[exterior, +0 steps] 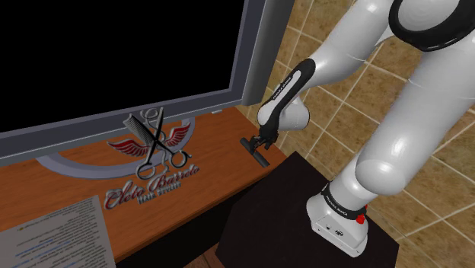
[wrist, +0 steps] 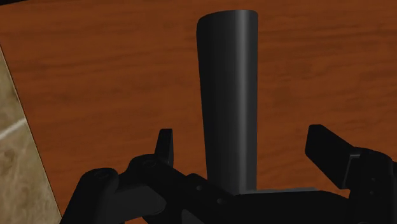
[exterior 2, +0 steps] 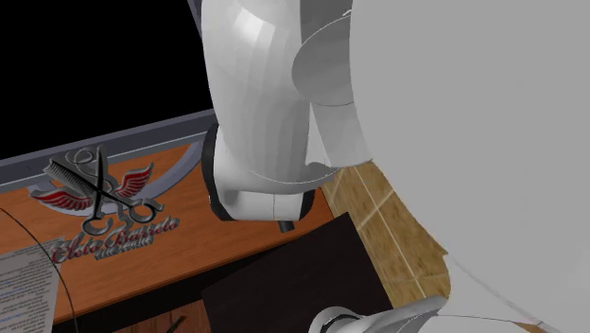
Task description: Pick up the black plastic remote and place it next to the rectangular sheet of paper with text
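A long black remote lies on the reddish-brown wooden desk, close to the desk's end. My gripper is open and straddles the remote; both fingers stand clear of its sides. In the shoulder view the gripper hangs just over the remote at the desk's right end. The rectangular sheet of paper with text lies flat at the shoulder view's lower left, far from the remote. The second exterior view has the paper at its lower left, with the arm covering the gripper.
A large monitor with a black screen stands on a grey curved base along the back of the desk. A scissors-and-comb logo sits between remote and paper. A tiled wall rises past the desk's end; my black stand is beside it.
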Robot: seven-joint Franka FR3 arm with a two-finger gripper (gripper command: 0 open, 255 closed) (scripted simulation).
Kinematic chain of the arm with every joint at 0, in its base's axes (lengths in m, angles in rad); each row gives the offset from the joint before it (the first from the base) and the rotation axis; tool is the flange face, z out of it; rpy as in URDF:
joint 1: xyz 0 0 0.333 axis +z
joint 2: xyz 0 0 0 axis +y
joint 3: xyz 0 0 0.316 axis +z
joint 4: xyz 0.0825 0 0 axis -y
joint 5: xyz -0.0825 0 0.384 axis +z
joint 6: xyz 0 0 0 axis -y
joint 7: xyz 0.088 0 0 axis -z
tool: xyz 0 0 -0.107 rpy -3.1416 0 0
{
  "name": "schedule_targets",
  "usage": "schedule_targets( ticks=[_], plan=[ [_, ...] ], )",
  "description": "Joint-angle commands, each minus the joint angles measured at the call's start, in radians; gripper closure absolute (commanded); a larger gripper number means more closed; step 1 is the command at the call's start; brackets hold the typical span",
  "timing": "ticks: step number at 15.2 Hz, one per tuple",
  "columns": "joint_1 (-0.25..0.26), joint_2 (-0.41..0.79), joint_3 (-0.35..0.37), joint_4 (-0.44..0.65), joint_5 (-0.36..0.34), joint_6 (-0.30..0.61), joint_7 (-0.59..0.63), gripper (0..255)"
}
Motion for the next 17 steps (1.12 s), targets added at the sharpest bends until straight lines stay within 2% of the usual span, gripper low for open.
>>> schedule_targets(
  ticks=[1, 2, 10, 11, 17],
  plan=[
    [-0.021, 0.044, 0.033, 0.012, 0.055, 0.032, -0.044, 0],
    [-0.041, 0.078, 0.062, 0.023, 0.092, 0.056, -0.074, 0],
    [-0.044, 0.078, 0.064, 0.022, 0.088, 0.057, -0.071, 0],
    [-0.044, 0.078, 0.064, 0.022, 0.088, 0.057, -0.071, 255],
    [-0.04, 0.075, 0.06, 0.023, 0.083, 0.053, -0.067, 255]
  ],
)
